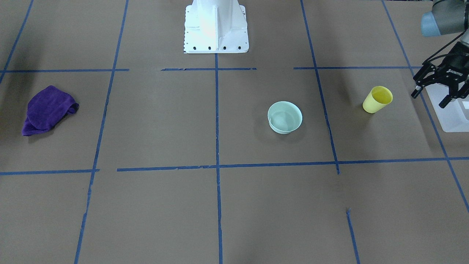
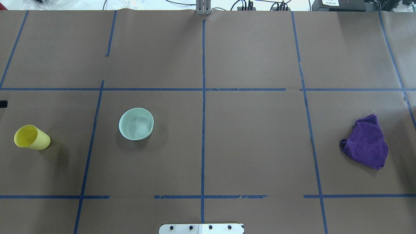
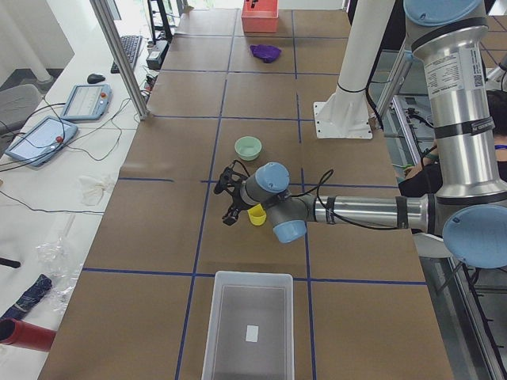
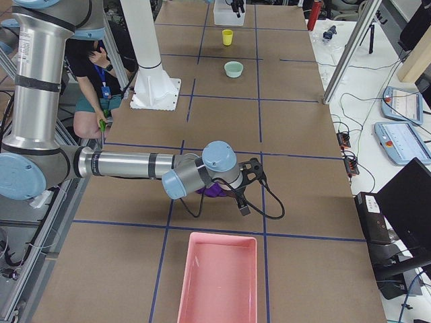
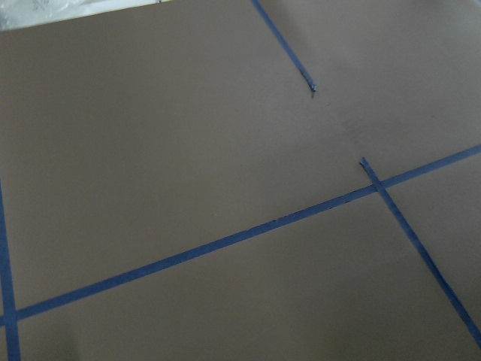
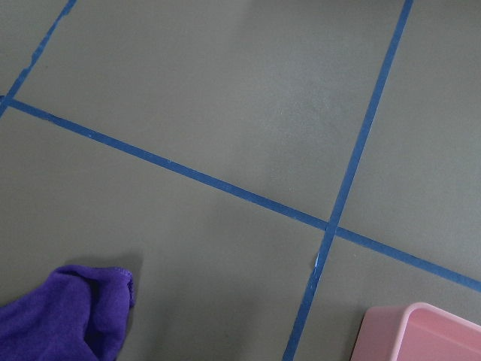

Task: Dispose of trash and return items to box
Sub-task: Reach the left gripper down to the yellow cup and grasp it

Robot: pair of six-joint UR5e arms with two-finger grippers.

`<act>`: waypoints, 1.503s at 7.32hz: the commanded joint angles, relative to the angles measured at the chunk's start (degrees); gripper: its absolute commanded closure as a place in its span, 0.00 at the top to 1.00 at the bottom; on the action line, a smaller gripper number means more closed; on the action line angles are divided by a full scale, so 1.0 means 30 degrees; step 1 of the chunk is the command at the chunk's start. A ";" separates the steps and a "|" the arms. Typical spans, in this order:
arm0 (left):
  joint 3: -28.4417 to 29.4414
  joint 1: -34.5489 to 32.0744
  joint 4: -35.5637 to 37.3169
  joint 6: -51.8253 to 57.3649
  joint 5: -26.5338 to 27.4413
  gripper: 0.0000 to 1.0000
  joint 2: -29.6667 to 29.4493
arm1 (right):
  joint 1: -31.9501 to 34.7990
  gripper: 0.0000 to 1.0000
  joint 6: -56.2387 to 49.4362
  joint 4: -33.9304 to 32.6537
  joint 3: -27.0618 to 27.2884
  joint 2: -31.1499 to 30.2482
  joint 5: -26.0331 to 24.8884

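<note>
Left claw (image 1: pixel 430 98) spread, empty, beside cup (image 1: pixel 377 99) near table's left edge. Step: likely cup pickup. Next: descend, pinch rim, carry to box (image 1: pixel 452 119). Right claw (image 4: pixel 252 192): open, empty, above cloth.

Brown table (image 2: pixel 260 146) everywhere, crossed by a grid of blue tape (image 2: pixel 203 130). There's the cup (image 2: pixel 31 137), plain yellow. The bowl (image 2: pixel 136 123), pale mint green, no pattern. Off to the side, a deep purple cloth (image 2: pixel 366 142). The box (image 3: pixel 247 324) is frosted, see-through white with a small white label (image 3: pixel 252 333). A plain pink tray (image 4: pixel 217 279). The base (image 1: pixel 215 25) is white. On the left arm (image 3: pixel 364 211), silver tubes and pale blue joints; the left gripper (image 1: pixel 428 101) is black with small white lettering.
</note>
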 commanded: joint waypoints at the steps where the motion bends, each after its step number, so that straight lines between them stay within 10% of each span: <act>1: -0.0013 0.3185 -0.0194 -0.3859 0.3085 0.70 0.0426 | -0.0002 1.00 0.0103 0.0046 -0.0020 -0.0100 -0.0007; 8: -0.0043 0.4689 -0.1334 -0.3138 0.3151 0.60 0.1889 | -0.0002 1.00 0.0103 0.0017 -0.0108 -0.0189 -0.0007; 10: 0.0016 0.5039 -0.1337 -0.3079 0.3179 0.00 0.1892 | -0.0002 1.00 0.0102 0.0017 -0.0137 -0.0189 -0.0007; 11: 0.0016 0.5186 -0.1337 -0.3079 0.3180 0.00 0.1892 | -0.0002 1.00 0.0102 0.0017 -0.0137 -0.0189 -0.0007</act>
